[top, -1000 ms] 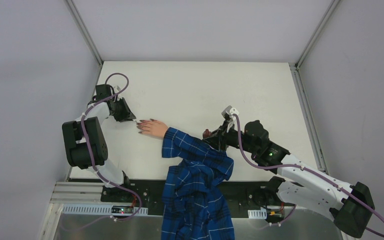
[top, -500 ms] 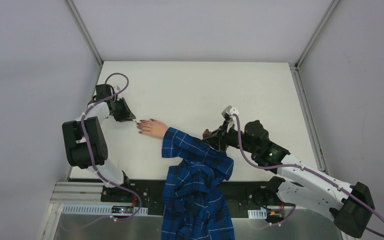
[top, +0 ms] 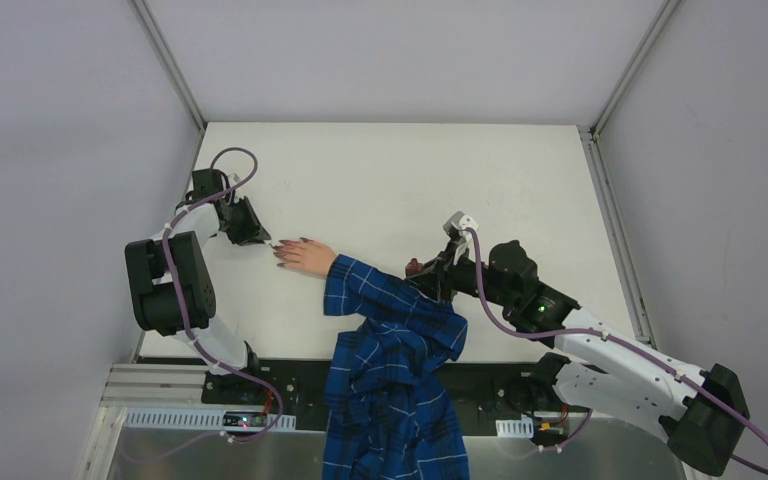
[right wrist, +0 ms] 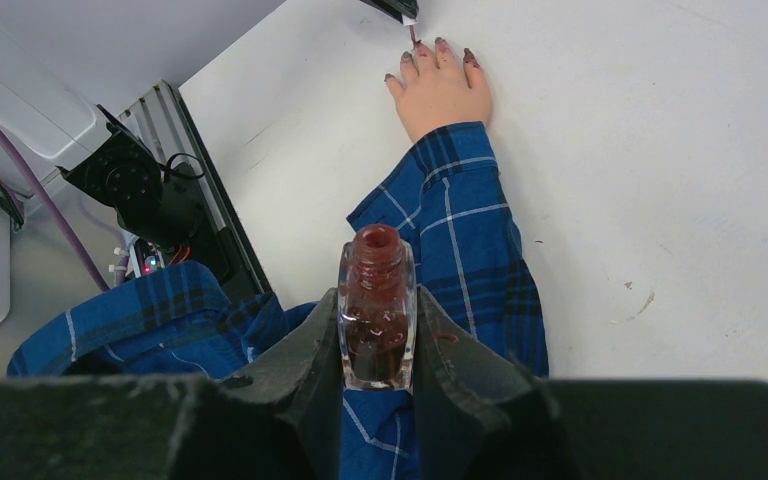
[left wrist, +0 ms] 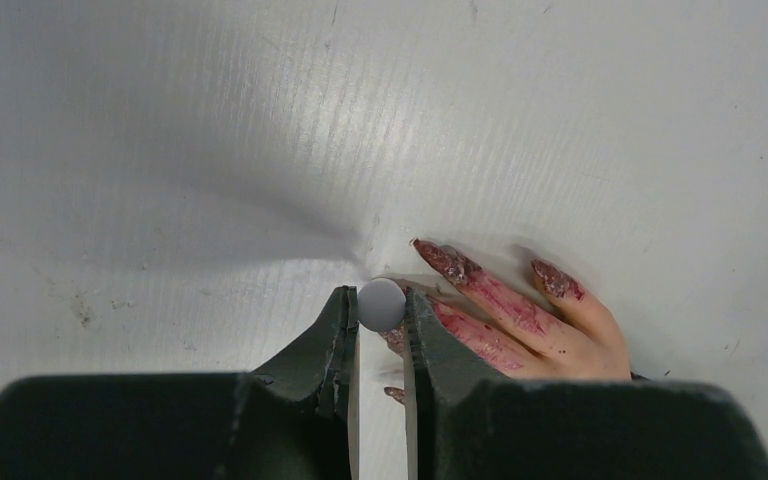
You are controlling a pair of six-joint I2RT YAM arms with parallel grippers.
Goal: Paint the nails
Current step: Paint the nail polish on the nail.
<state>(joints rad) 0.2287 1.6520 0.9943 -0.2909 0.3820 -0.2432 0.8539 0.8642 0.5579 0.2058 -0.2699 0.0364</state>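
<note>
Grey walls all round, plain white tabletop, nothing fancy. A fake hand lies flat on the left part of the tabletop, closer to the near edge than the far one. Its fingers point at the left edge, w/ a blue plaid sleeve trailing back over the near edge. The nails are the dark red tips, and tbh the polish is smeared well down the fingers too.

Left gripper is closed tight on the brush cap, a small round white knob pinched btw the jaws, right over the fingertips. Right gripper is clamped on the open bottle: upright, no cap, dark red inside, right by the sleeve and well apart from the hand.

So imo we're mid-painting, w/ the brush down at the fingertips. Next move prob calls for a short light stroke along one nail, then a shift to the next finger. Or a trip back to the bottle for a dip, so the right arm needs to hold it steady.

Hard to make out:
- Bristles are hidden under the jaws in the left wrist view and tiny in the right wrist view, so can't say if they touch a nail, or which one.
- One lower nail only peeks out btw the jaws.
- Can't tell which nails are done.
</note>
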